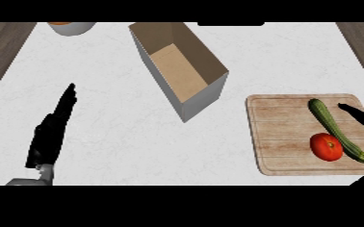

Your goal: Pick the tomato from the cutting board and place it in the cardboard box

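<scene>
A red tomato (326,146) lies on the wooden cutting board (280,134) at the right, touching a long green cucumber (332,124) beside it. The open cardboard box (177,67) stands in the middle of the white counter, left of the board. Only fingertips of my right hand (350,111) show at the right edge, just behind the cucumber and apart from the tomato. My left hand (51,130) rests open at the lower left, fingers straight and pointing up, holding nothing.
A grey bowl (70,27) with something orange inside sits at the far upper left. Dark wood edges frame the counter at both upper corners. Bare white counter lies between the box and my left hand.
</scene>
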Controlling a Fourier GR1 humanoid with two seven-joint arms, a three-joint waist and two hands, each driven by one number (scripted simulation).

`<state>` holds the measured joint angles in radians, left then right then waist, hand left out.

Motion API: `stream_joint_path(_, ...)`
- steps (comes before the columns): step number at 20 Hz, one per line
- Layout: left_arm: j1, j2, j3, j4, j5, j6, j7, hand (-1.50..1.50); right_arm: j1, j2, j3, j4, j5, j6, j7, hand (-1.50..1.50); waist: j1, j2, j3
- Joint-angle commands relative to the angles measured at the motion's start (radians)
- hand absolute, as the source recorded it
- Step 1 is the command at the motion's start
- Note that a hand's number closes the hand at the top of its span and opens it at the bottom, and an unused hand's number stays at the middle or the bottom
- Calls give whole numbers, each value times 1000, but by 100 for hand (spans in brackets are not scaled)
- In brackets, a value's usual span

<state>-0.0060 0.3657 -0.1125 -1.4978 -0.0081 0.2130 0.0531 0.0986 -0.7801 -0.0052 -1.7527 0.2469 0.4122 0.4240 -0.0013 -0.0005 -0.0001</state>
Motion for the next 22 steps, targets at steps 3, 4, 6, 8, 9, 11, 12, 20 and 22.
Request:
stream_joint_path(3, -47, -76, -1, 75, -67, 23, -7, 0, 5, 87, 31, 82, 143, -1, -53, -150, -1, 1, 0)
stream_joint_path(4, 7, -75, -14, -41, -80, 21, 43, 0, 40, 52, -55, 58, 111, 42, -89, -150, -1, -1, 0)
stream_joint_path(6, 87, -58, 6, -65, -66, -11, -14, 0, 78, 106, -47, -73, 97, 53, 13, -150, -2, -2, 0)
stream_joint_path(8, 20, -87, 27, 32, -89, -17, -36, 0, 5, 152, -18, 36, 186, 46, -34, -150, 0, 0, 0)
stream_joint_path(9, 29, -83, 1, -122, -80, -19, 103, 0, 23, 152, -16, -26, 174, 61, 12, -150, 1, -1, 0)
stream_joint_path(11, 3, -60, 70, -51, -70, -64, 41, 0, -18, 161, -61, 39, 189, 96, -29, -150, 2, 0, 0)
stream_joint_path(12, -4, -56, 91, -35, -57, -85, 32, 0, 8, 171, -68, 47, 213, 84, -70, -150, 1, 0, 0)
stream_joint_path(20, 51, -114, 59, -134, -121, -84, 100, 0, 37, 242, -87, 129, 333, 16, -195, -150, 1, 0, 0)
stream_joint_path(22, -21, -126, 77, -57, -146, -96, 86, 0, -41, 275, -82, 150, 343, 62, -147, -150, 1, 0, 0)
